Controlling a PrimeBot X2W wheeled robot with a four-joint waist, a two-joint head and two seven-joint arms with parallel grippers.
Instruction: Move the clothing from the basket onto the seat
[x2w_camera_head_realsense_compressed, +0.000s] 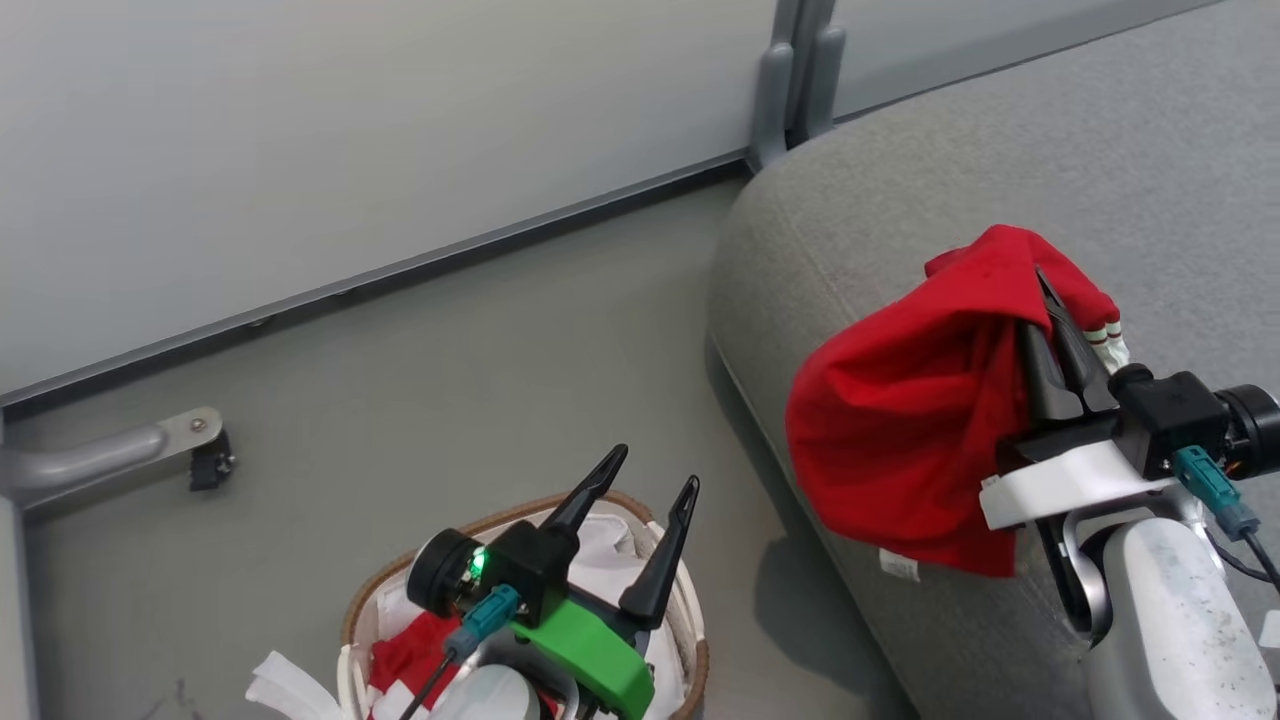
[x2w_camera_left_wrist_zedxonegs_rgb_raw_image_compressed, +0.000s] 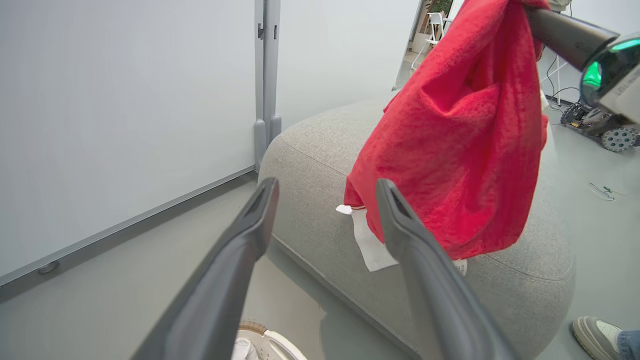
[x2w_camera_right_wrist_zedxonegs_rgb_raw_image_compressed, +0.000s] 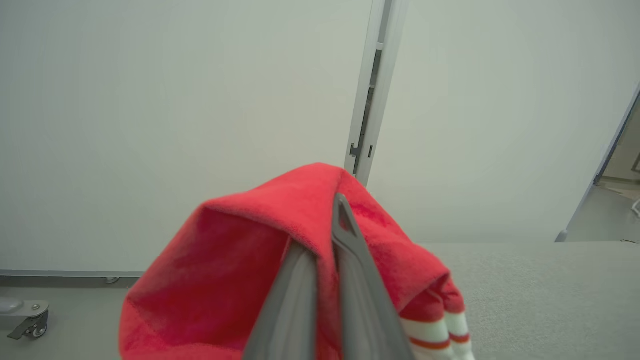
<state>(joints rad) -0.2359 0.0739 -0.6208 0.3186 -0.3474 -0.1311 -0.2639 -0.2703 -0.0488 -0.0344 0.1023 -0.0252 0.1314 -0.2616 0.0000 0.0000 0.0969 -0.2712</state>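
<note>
A red garment (x2w_camera_head_realsense_compressed: 900, 420) hangs over the rounded end of the grey seat (x2w_camera_head_realsense_compressed: 1150, 180), pinched by my right gripper (x2w_camera_head_realsense_compressed: 1045, 285), which is shut on it. In the right wrist view the clothing (x2w_camera_right_wrist_zedxonegs_rgb_raw_image_compressed: 240, 280) drapes over both shut fingers (x2w_camera_right_wrist_zedxonegs_rgb_raw_image_compressed: 350, 265), a white-striped cuff at the right. The left wrist view has the same clothing (x2w_camera_left_wrist_zedxonegs_rgb_raw_image_compressed: 465, 135) dangling above the seat (x2w_camera_left_wrist_zedxonegs_rgb_raw_image_compressed: 320, 150). My left gripper (x2w_camera_head_realsense_compressed: 655, 470) stands open above the basket (x2w_camera_head_realsense_compressed: 360, 600), nothing between its fingers (x2w_camera_left_wrist_zedxonegs_rgb_raw_image_compressed: 250, 235). More red clothing (x2w_camera_head_realsense_compressed: 405, 655) lies inside the basket on the white liner.
A pale wall panel with a grey post (x2w_camera_head_realsense_compressed: 790, 80) runs behind the seat and floor. A grey bracket foot (x2w_camera_head_realsense_compressed: 150, 445) juts out at the left. A person's shoe (x2w_camera_left_wrist_zedxonegs_rgb_raw_image_compressed: 597, 335) rests on the floor beside the seat. A small wheeled device (x2w_camera_left_wrist_zedxonegs_rgb_raw_image_compressed: 600, 130) is further off.
</note>
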